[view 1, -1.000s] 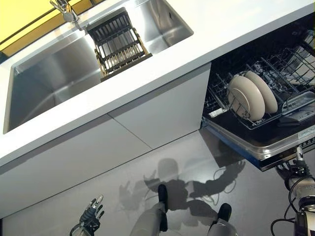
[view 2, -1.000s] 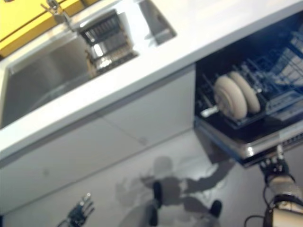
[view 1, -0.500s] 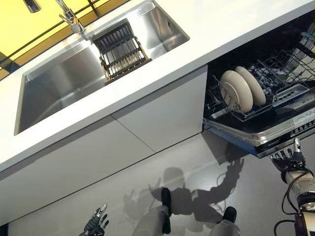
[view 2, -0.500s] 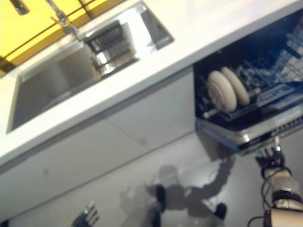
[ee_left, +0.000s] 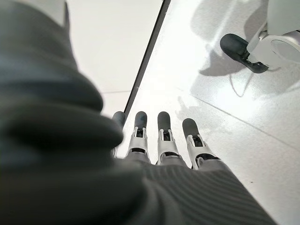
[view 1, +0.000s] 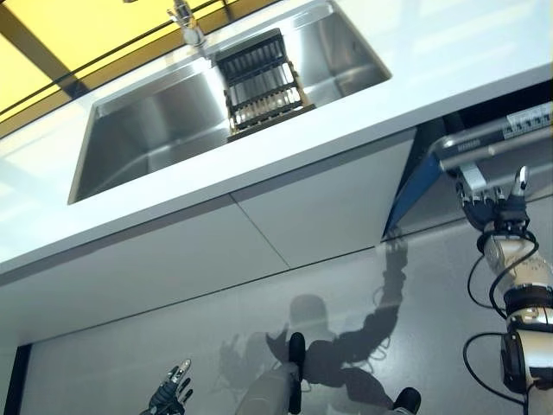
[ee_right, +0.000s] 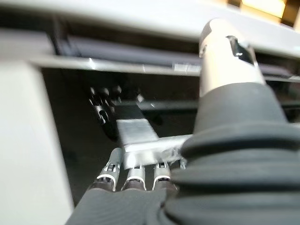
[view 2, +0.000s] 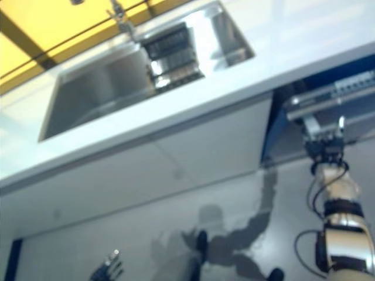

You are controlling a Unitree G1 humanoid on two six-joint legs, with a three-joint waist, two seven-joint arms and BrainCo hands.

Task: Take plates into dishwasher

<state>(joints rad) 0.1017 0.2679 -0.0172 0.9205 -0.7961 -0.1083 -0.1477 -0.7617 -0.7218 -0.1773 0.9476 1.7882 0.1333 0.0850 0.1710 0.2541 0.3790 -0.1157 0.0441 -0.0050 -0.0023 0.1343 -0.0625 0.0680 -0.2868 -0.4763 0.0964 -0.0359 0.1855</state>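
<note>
The dishwasher door [view 1: 494,140] stands almost upright at the right, under the white counter, with only a narrow dark gap above its top edge. No plates or rack show in any view. My right hand [view 1: 494,206] is raised against the door's outer face with straight fingers. In the right wrist view its fingers [ee_right: 133,176] reach up to a silver piece on the glossy dark door panel [ee_right: 70,140], holding nothing. My left hand [view 1: 173,396] hangs low at the lower left above the floor, and its fingers [ee_left: 163,133] are straight and empty.
A steel sink [view 1: 155,138] is set in the white counter [view 1: 449,52], with a dark slatted rack [view 1: 259,79] inside and a tap [view 1: 183,15] behind. White cabinet fronts [view 1: 259,233] run below the counter. Grey floor [view 1: 130,346] lies in front.
The dishwasher door has swung up from lying open to nearly closed, with my right hand rising under it. The plates in the rack are now hidden. The camera has also shifted.
</note>
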